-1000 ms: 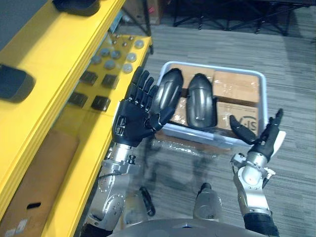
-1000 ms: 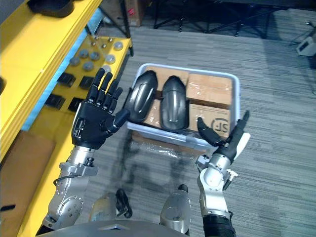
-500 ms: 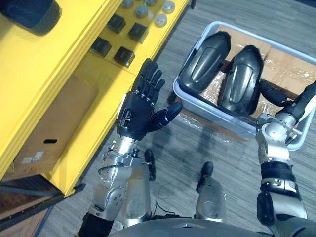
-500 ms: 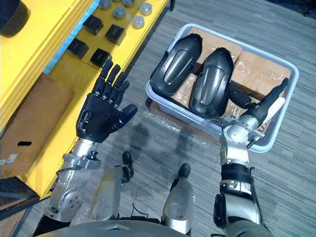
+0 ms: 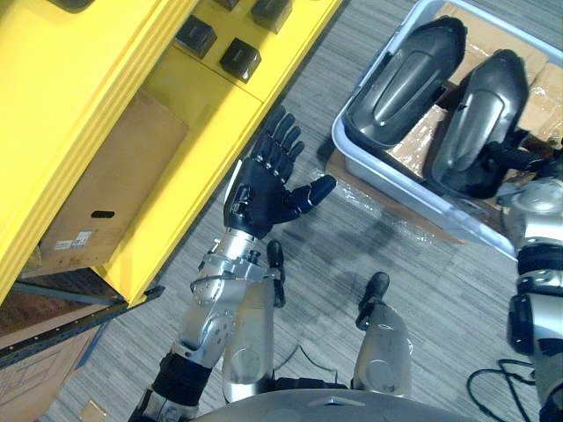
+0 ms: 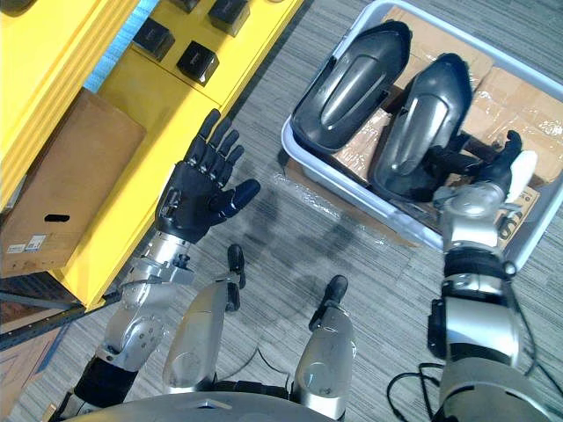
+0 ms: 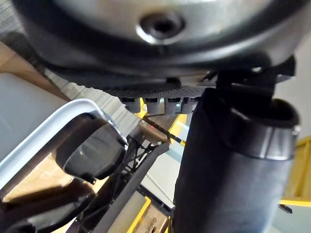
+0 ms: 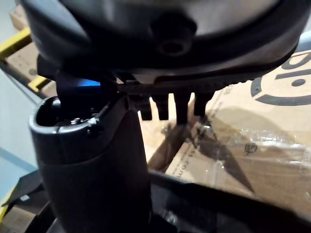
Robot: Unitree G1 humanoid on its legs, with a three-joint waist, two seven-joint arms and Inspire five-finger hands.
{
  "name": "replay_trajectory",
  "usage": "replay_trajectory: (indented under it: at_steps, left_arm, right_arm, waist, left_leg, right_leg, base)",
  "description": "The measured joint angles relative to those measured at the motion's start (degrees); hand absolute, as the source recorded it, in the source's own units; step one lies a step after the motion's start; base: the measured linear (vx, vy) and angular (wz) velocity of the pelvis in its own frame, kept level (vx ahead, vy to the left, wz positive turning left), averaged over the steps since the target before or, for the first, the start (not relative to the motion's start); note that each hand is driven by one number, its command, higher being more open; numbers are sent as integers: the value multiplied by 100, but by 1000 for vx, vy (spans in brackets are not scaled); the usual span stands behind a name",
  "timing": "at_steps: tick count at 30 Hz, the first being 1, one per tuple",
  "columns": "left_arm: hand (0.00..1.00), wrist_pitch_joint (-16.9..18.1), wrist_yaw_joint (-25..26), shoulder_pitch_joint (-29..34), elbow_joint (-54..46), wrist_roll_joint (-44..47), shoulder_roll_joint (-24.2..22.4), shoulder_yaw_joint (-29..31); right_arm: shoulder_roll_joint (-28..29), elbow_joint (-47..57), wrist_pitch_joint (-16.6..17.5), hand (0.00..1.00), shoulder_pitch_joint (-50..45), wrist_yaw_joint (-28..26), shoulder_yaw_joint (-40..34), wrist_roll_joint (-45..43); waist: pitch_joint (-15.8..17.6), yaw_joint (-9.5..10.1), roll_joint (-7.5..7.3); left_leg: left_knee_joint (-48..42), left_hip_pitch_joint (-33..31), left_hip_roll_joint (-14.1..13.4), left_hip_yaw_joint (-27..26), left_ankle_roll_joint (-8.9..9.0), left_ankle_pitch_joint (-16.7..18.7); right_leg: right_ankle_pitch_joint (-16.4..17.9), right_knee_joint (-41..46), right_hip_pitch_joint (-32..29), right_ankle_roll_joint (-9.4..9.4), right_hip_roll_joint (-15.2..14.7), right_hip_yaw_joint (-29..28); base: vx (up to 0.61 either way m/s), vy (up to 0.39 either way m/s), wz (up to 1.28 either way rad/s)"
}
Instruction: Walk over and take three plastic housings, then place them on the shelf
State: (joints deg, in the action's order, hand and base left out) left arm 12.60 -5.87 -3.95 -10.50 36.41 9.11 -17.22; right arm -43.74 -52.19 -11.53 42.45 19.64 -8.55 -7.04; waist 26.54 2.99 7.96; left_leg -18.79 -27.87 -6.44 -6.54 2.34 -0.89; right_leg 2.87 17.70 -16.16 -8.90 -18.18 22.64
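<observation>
Two dark grey plastic housings (image 5: 409, 75) (image 5: 479, 123) lie side by side on wrapped cardboard boxes (image 6: 519, 97) in a pale bin (image 5: 387, 167) on the floor. My right hand (image 6: 475, 198) is open over the bin's near right part, its thumb reaching toward the right housing (image 6: 422, 132); I cannot tell whether it touches. My left hand (image 5: 264, 189) is open, palm inward and holding nothing, between the bin and the yellow shelf (image 5: 106, 88). The left wrist view looks past that hand at a housing's end (image 7: 90, 150) behind the bin rim (image 7: 48, 131).
The yellow shelf runs along the left, with small black parts (image 5: 239, 57) on its lower level and a cardboard box (image 5: 106, 202) below. Grey carpet floor (image 6: 290, 237) lies between shelf and bin. Clear plastic film (image 5: 387, 220) sticks out under the bin.
The camera has shifted, so shelf and bin sit differently in view. My right hand has come in over the bin beside the right housing. The left hand stays open.
</observation>
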Motion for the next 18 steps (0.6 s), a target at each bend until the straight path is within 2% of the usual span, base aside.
replay_trajectory:
  at_steps: [3,6,10,12,14,18]
  left_arm:
    - [100,0,25,-15,50,20,34,69]
    - [100,-1,23,-29,131,23,46,53]
    - [100,-29,27,8,157,137,52,5]
    - [100,-29,43,98,157,126,55,10]
    - [100,-29,56,226,157,125,58,11]
    - [100,-29,68,415,156,166,125,18]
  right_arm:
    - [-242,-423,-113,0,212,-143,236,306]
    - [-477,-718,-413,0,437,-323,377,504]
    - [-555,-900,-749,0,608,-4,454,454]
    - [-543,-895,-1052,0,678,139,454,437]
    - [-532,-891,-1218,0,766,233,450,370]
    - [-532,-905,-1295,0,804,378,323,210]
  waist:
    - [2,23,2]
    - [42,32,59]
    - [59,148,96]
    - [59,169,97]
    - [59,169,97]
    - [58,171,100]
  left_leg:
    - [-8,-46,-11,70,3,-21]
    - [-11,-92,-31,142,1,-54]
    - [-31,-89,-68,145,14,-71]
    - [-60,-88,-83,131,17,-70]
    - [-96,-84,-98,89,22,-66]
    - [-93,-46,-106,52,22,-66]
  right_leg:
    - [62,126,-57,89,3,42]
    - [72,161,-74,105,33,89]
    - [85,205,-82,127,56,88]
    - [87,211,-79,131,62,79]
    - [86,211,-77,132,62,55]
    - [85,214,-73,131,61,19]
  base:
    - [-43,-17,9]
    - [-45,-20,6]
    - [-10,-5,0]
    - [0,0,0]
    - [19,-4,-5]
    - [10,-2,-4]
